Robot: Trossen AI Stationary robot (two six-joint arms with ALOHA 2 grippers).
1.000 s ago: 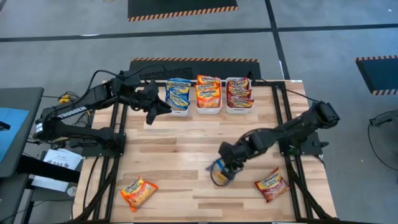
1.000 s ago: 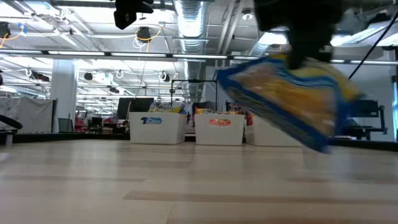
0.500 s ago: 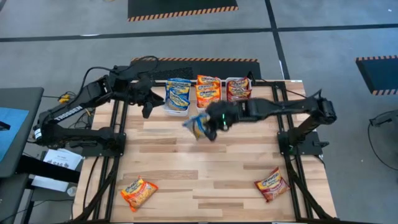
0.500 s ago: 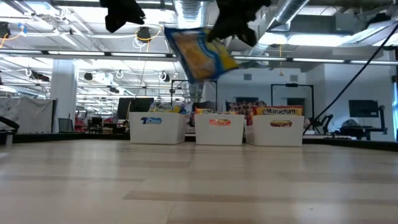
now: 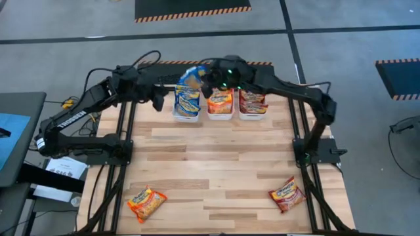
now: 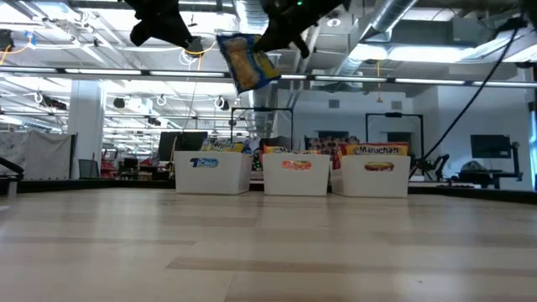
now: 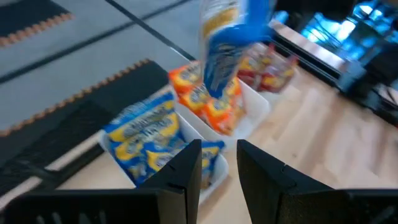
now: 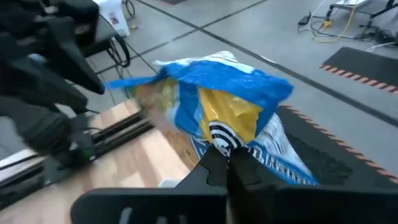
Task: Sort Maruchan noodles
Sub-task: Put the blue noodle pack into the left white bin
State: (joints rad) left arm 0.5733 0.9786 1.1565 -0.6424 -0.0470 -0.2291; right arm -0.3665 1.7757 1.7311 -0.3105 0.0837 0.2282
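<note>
My right gripper point(image 5: 209, 78) is high over the table's far edge, shut on a blue Maruchan packet point(image 5: 191, 74) that hovers above the blue-packet tray point(image 5: 176, 113). The low view shows the packet point(image 6: 245, 60) beside the gripper point(image 6: 281, 33), well above the trays. My left gripper point(image 5: 158, 102) hangs just left of that tray, open and empty; its wrist view looks down on the tray's blue packets point(image 7: 149, 140) and the held packet point(image 7: 227, 43). An orange-red packet point(image 5: 146, 202) and a dark red packet point(image 5: 287, 193) lie flat near the table's near edge. My right gripper pinches the blue packet between its two fingers at one edge point(image 8: 225, 142). The packet is lifted clear, tilted, and sticks out from the fingertips toward the table's left point(image 6: 237, 50). How far back between the fingers it reaches is hidden by the fingers themselves.
Three white trays stand in a row at the far edge: blue packets on the left, orange-red point(image 5: 220, 101) in the middle, dark red point(image 5: 252, 99) on the right. The wooden table point(image 5: 210, 164) between the trays and the two loose packets is bare. Black frame rails run along both sides.
My right gripper has carried the blue packet from low over the table's near middle, up and toward the far edge, ending above the left tray. The packet has swung from hanging beneath the gripper to sticking out sideways. My left gripper has drawn back slightly toward the far-left.
</note>
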